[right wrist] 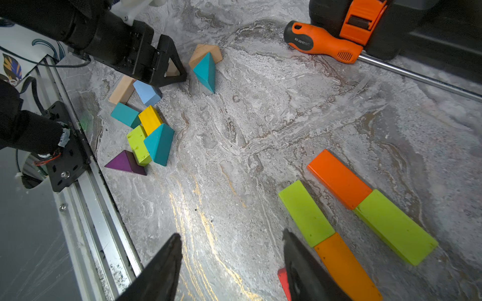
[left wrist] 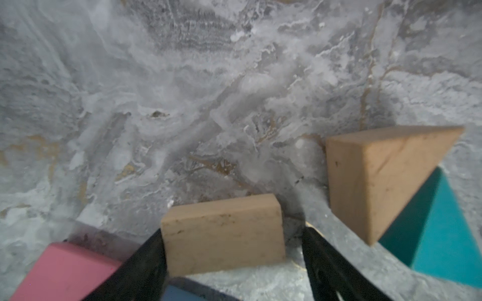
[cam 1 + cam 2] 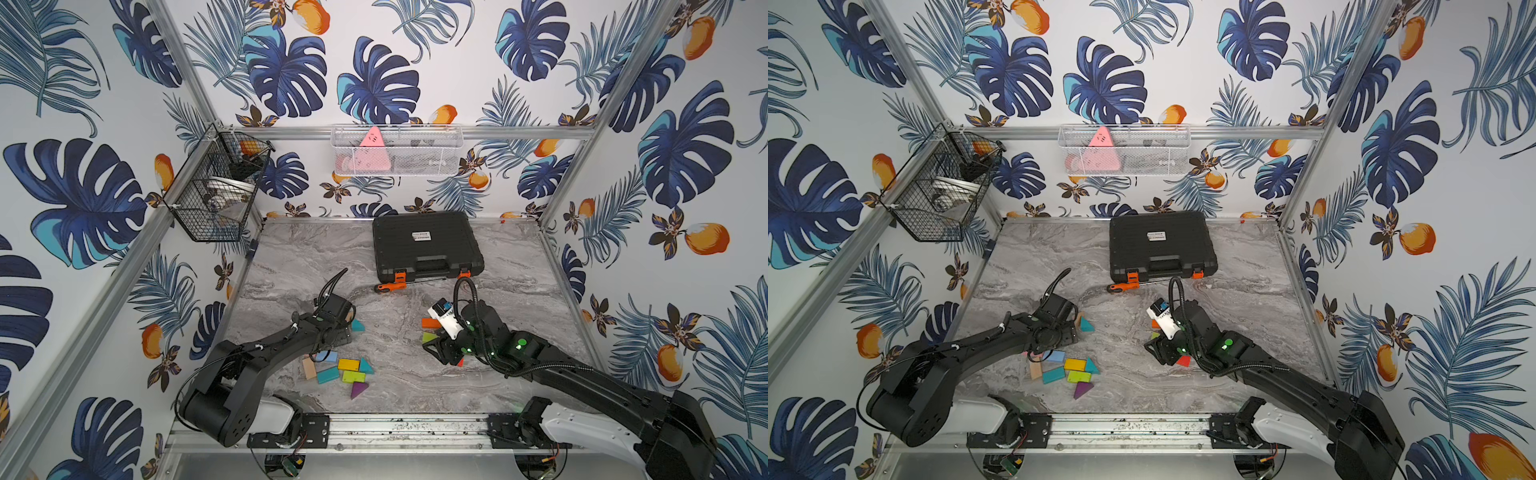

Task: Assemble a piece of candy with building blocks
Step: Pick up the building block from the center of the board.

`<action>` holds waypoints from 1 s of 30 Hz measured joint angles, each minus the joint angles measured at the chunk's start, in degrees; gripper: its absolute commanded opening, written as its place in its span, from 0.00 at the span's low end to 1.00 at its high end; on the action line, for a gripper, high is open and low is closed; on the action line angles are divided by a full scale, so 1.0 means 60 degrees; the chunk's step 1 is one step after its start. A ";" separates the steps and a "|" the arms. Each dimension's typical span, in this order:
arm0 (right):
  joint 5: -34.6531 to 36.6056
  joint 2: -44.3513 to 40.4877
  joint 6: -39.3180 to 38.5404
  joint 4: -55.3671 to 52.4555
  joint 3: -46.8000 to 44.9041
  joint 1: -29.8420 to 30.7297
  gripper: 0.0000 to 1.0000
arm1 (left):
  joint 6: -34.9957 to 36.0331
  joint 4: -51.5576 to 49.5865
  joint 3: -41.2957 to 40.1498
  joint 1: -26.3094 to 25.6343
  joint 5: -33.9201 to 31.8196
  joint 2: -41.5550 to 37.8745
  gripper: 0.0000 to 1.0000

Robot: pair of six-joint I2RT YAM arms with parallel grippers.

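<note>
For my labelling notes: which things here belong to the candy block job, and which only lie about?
Job: coloured block cluster; orange and green blocks; plain wooden block.
Lying about: screwdriver; black case; black wire basket; white mesh basket.

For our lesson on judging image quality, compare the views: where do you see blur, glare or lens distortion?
Left wrist view: soft and smeared, the marble table blurred, the plain wood block only slightly crisper. Right wrist view: sharp, with a yellowish sheen on the table near a green block. In both top views: a wide-angle look, the frame posts splaying outward.
</note>
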 measured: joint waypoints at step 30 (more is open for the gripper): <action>0.1759 -0.1180 0.0641 0.0040 -0.0401 -0.0193 0.65 | 0.0525 -0.1151 0.1147 -0.2656 0.0342 -0.2295 0.55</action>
